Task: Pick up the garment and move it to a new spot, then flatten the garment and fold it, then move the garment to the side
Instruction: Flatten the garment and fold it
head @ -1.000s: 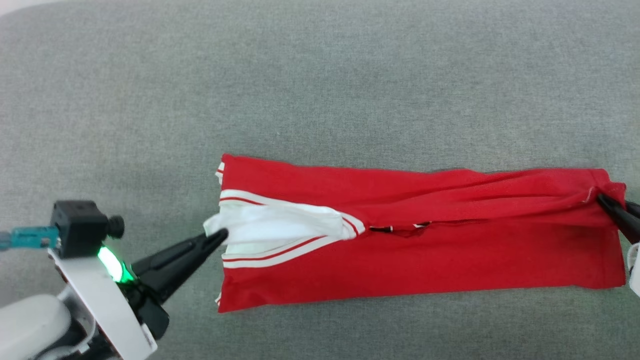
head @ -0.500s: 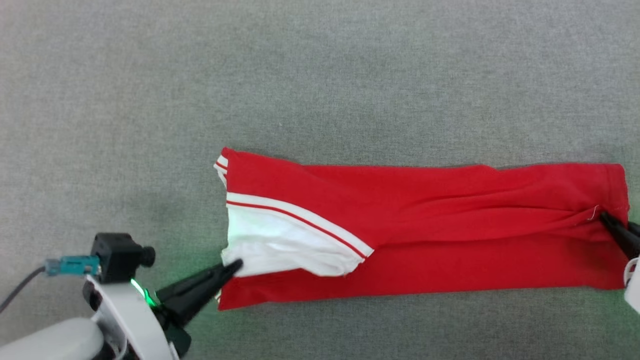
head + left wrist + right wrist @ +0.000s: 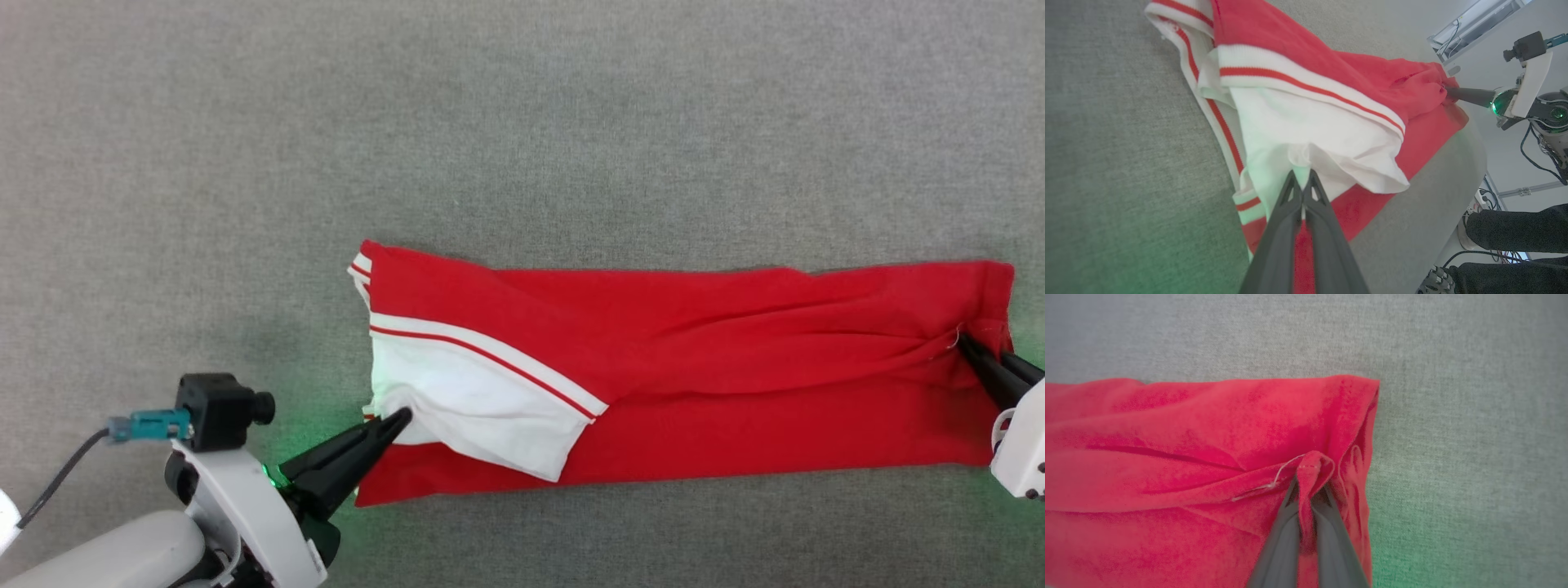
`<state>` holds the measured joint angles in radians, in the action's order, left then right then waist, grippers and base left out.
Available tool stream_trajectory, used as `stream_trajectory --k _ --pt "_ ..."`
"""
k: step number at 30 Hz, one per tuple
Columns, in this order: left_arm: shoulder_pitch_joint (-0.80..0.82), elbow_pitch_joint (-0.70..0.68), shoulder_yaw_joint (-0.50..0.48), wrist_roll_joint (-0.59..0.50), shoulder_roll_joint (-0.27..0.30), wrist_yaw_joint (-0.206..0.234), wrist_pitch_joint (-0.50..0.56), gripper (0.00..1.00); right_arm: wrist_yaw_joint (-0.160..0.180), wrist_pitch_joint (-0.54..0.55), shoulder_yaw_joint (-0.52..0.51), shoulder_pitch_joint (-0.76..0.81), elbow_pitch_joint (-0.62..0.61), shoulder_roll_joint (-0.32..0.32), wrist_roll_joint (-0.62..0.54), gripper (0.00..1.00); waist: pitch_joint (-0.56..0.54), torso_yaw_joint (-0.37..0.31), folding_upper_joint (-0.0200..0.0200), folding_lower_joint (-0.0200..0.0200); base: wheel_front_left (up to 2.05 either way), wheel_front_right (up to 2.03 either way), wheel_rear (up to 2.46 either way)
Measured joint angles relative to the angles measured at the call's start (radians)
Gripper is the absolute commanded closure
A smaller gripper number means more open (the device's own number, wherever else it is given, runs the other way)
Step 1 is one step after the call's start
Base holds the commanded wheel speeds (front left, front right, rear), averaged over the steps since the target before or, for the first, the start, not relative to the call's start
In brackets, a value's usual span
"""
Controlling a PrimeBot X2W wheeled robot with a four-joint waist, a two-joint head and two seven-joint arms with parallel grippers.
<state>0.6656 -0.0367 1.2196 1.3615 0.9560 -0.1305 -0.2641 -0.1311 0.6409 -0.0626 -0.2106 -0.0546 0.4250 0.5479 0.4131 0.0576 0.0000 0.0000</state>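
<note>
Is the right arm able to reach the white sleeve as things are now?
Probably not. The right claw is shut on the shirt at one end; the sleeve lies at the other end, pinched by the left claw.

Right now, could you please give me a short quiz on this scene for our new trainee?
1. True or false: the left hand pinches the white sleeve end of the garment.
2. The right hand is shut on: A) a striped cuff, B) a red edge of the garment, C) nothing.
3. What colour is the surface under the garment?
Key: 1 true; 2 B; 3 grey.
</note>
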Motion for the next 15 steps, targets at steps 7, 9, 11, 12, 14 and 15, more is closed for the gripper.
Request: stream_trajectory --k 7,9,11,12,14,15 --pt "-0.064 -0.006 -0.108 0.029 -0.030 0.000 0.000 0.00 0.000 -0.040 0.000 -0.002 0.016 0.007 0.016 0.00 -0.055 0.003 0.0000 -0.0001 0.00 0.00 0.00" --pt "-0.095 0.002 -0.147 0.027 -0.036 0.000 0.000 0.00 0.000 -0.043 -0.008 0.004 0.024 0.017 0.023 0.00 -0.076 0.004 0.0000 0.0000 0.00 0.00 0.00" --pt "-0.126 0.027 -0.194 0.012 -0.054 0.000 0.000 0.00 0.000 -0.047 -0.023 0.020 0.035 0.025 0.038 0.00 -0.099 0.006 0.0000 0.0000 0.00 0.00 0.00" --pt "-0.143 0.047 -0.221 -0.001 -0.065 0.000 0.000 0.00 0.000 -0.047 -0.029 0.026 0.041 0.027 0.046 0.00 -0.110 0.008 0.0000 0.0000 0.00 0.00 0.00" --pt "-0.178 0.090 -0.283 -0.035 -0.093 0.000 0.000 0.00 0.000 -0.047 -0.037 0.043 0.054 0.031 0.055 0.00 -0.132 0.012 0.0000 0.0000 0.00 0.00 0.00" --pt "-0.198 0.110 -0.315 -0.049 -0.114 0.000 0.000 0.00 0.000 -0.047 -0.043 0.052 0.062 0.032 0.062 0.00 -0.143 0.015 0.0000 0.0000 0.00 0.00 0.00"
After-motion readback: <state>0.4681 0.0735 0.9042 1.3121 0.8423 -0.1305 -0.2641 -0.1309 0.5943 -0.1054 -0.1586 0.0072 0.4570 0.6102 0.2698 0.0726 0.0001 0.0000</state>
